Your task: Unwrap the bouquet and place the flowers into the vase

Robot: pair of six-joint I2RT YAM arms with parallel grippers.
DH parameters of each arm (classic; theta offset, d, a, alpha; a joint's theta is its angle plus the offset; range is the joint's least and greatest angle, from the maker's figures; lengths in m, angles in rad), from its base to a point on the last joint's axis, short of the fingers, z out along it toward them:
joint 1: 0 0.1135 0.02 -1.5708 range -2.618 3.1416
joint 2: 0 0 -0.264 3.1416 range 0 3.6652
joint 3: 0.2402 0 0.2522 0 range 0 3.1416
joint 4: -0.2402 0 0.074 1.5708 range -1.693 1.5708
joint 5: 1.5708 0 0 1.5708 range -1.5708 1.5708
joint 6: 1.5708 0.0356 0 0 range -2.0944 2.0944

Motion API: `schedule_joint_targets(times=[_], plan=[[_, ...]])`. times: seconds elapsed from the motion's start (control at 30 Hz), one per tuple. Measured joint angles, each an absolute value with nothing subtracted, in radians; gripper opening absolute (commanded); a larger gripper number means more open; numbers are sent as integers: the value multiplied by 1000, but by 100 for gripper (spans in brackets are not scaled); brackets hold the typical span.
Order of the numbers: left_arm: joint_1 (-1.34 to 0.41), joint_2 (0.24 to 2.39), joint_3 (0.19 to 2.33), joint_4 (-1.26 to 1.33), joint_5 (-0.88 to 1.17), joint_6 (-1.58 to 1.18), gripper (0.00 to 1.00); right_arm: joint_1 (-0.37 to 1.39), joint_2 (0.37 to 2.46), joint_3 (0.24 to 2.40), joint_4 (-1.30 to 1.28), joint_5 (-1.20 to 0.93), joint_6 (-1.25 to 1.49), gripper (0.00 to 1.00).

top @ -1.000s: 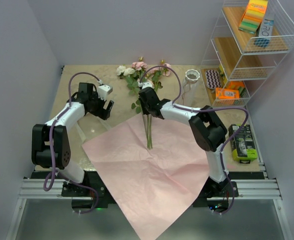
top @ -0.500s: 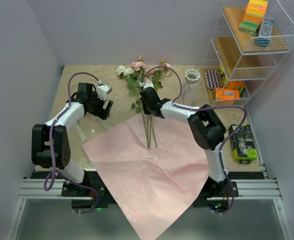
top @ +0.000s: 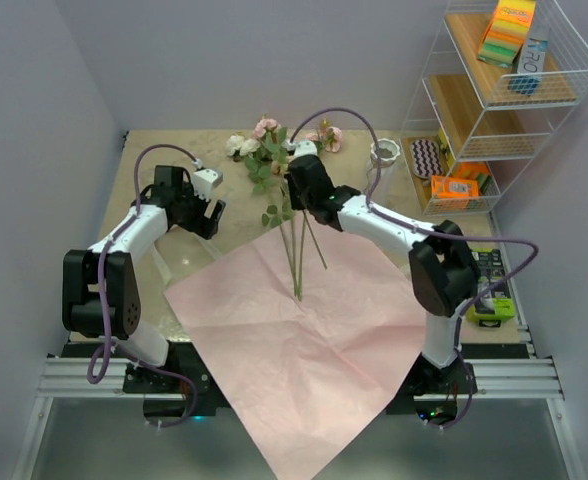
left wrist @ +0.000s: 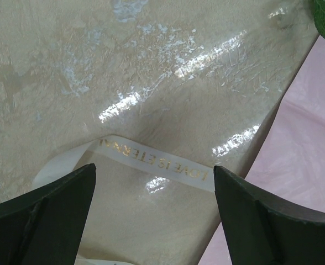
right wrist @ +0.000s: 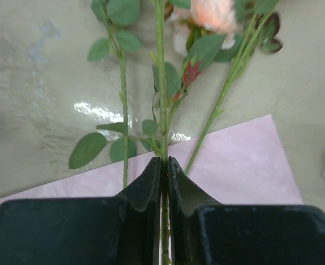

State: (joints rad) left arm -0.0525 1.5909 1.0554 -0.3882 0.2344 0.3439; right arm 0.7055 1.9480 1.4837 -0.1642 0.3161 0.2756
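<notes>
The flowers [top: 295, 250] are long, thin green-stemmed roses with pink, peach and white blooms. They lie loose and unwrapped. The right gripper [right wrist: 163, 163] is pinched tight on one stem [right wrist: 161, 83], which runs straight out ahead of the fingertips. Two more stems flank it, one on each side of the fingers, neither gripped. A peach bloom [right wrist: 212, 14] sits ahead of the fingertips, slightly right. In the top view the blooms are beyond the fingers toward the back wall. The stem ends trail behind the fingers onto a flat pink paper sheet [top: 304, 340], spread open with one corner hanging off the near table edge.

The small white ceramic vase with a wavy rim [top: 384, 152] stands upright, well off to the right of the right fingers, near the rack.

The left gripper [left wrist: 154, 176] has its fingers spread wide, holding nothing, low over the table. A cream ribbon with gold lettering [left wrist: 157, 162] lies on the surface in the gap between the fingers. The pink sheet's edge is just outside one finger.

The surface is a beige marbled tabletop [top: 164, 150], glossy, crinkled-looking, with glare streaks. Plain pale grey walls [top: 224, 60] close the back and both sides. A white wire shelf rack with wooden boards [top: 504, 90] stands in the back right corner, with stacked coloured sponges [top: 511, 28] on its top shelf. A green-and-black box [top: 486, 285] lies at the table's right edge.
</notes>
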Motion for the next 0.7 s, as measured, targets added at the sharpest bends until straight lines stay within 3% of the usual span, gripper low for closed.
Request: schedule_joint_targets(times=[0.23, 0.5, 0.7], plan=[[-52, 1591, 1056, -389, 236, 344, 91, 703, 1742, 1496, -140, 369, 218, 0], [-43, 1591, 1055, -389, 241, 343, 91, 686, 1663, 1576, -134, 374, 192, 0], [-38, 1591, 1055, -389, 252, 343, 91, 695, 1542, 1279, -70, 357, 218, 0]])
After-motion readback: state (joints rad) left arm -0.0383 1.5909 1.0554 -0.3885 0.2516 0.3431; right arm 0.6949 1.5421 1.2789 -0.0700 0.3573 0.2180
